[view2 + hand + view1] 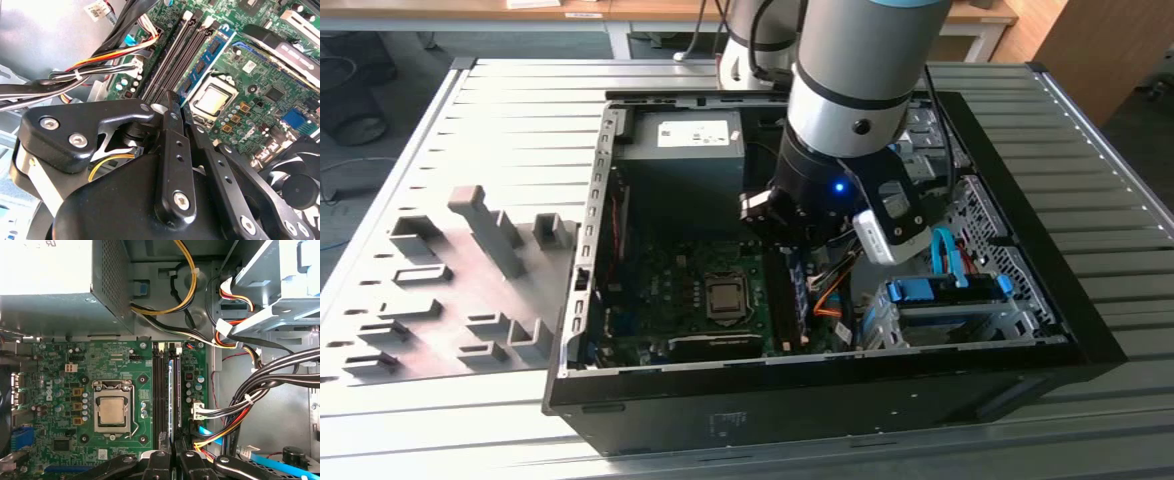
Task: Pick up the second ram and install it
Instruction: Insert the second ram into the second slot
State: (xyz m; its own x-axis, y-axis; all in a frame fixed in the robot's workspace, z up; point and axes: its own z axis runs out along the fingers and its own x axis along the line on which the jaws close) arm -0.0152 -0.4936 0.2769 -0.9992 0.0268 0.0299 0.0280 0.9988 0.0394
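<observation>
Two matte black fingers (170,130) of the gripper (178,101) pinch shut on one end of the second ram (210,56). It is a thin, flat blue strip studded with dark chips, running out from the fingertips along the long black motherboard slots (159,400).

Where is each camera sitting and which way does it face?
Exterior view: off the robot, looking down into the open black computer case; the grey arm shows.
First wrist view: at the wrist, facing the green motherboard; black pincer shows.
Second wrist view: at the wrist, slanting past the pincer.
Both share the square silver processor.
</observation>
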